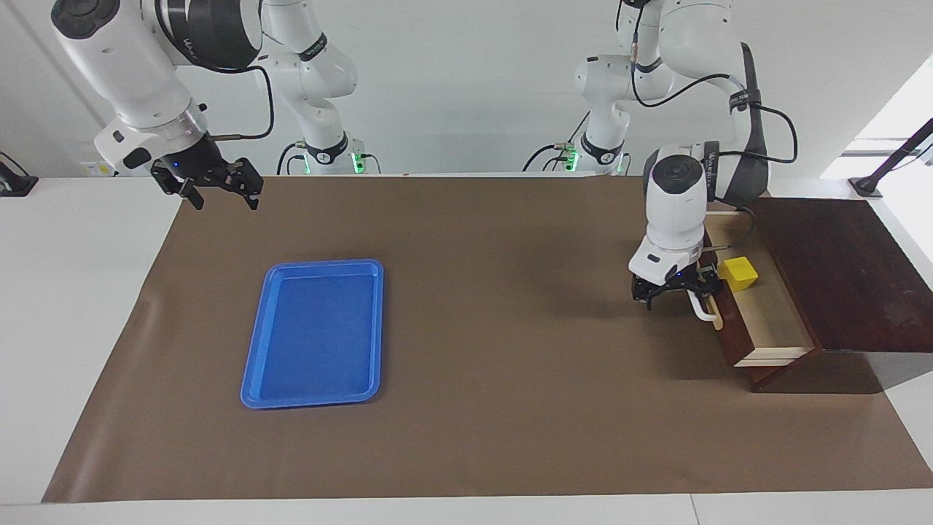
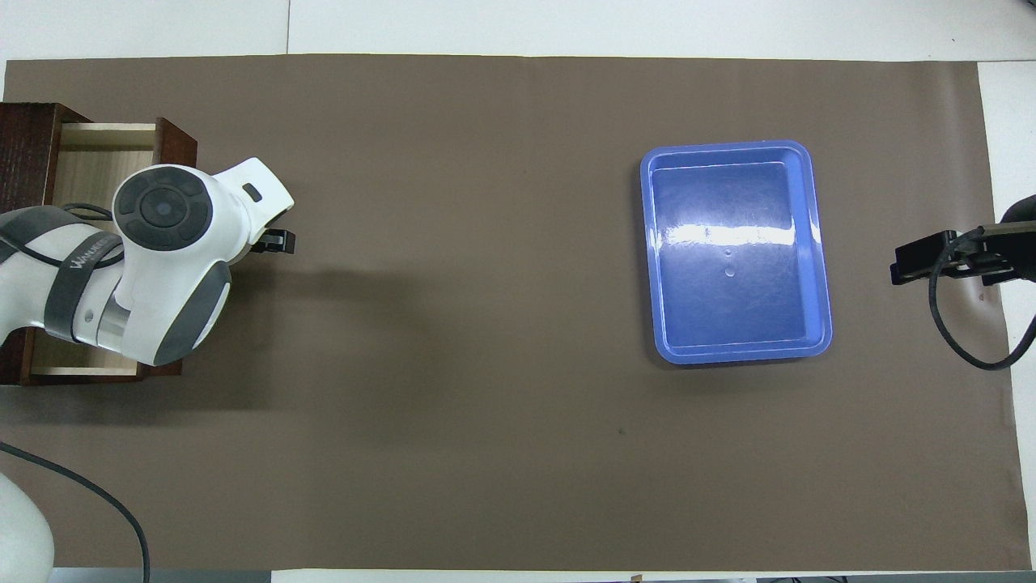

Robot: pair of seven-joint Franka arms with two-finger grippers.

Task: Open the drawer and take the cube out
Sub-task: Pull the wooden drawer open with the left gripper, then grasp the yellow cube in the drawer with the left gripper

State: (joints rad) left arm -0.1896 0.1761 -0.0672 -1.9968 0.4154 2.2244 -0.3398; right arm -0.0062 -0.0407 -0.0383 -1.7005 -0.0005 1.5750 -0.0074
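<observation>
**Operator:** Dark wood box (image 1: 838,270) at the left arm's end of the table, and I see its drawer (image 1: 765,321) pulled out, the pale interior showing. The yellow cube (image 1: 738,273) sits inside the drawer, toward the end nearer the robots.

**Colleague:** Where is your left gripper?

**Operator:** The left gripper (image 1: 674,295) is down at the drawer front, right at the white bar handle (image 1: 703,310). Its fingers stand apart around the handle's upper end as far as I can judge; I cannot tell whether they touch it. In the overhead view the arm's wrist covers most of the drawer (image 2: 89,162), and only a dark tip of the gripper (image 2: 275,241) pokes out over the brown mat (image 2: 486,405). The cube is hidden there.

**Colleague:** And the right one?

**Operator:** The right arm waits. The right gripper (image 1: 219,189) hangs in the air over the mat's edge at the right arm's end, fingers spread, nothing between them. The blue tray (image 1: 251,379) lies flat on the mat, about as far from the robots as that gripper and well apart from the drawer. From overhead I see the tray (image 2: 817,243) with a glare stripe across it, and the right gripper (image 2: 919,263) beside it.
</observation>
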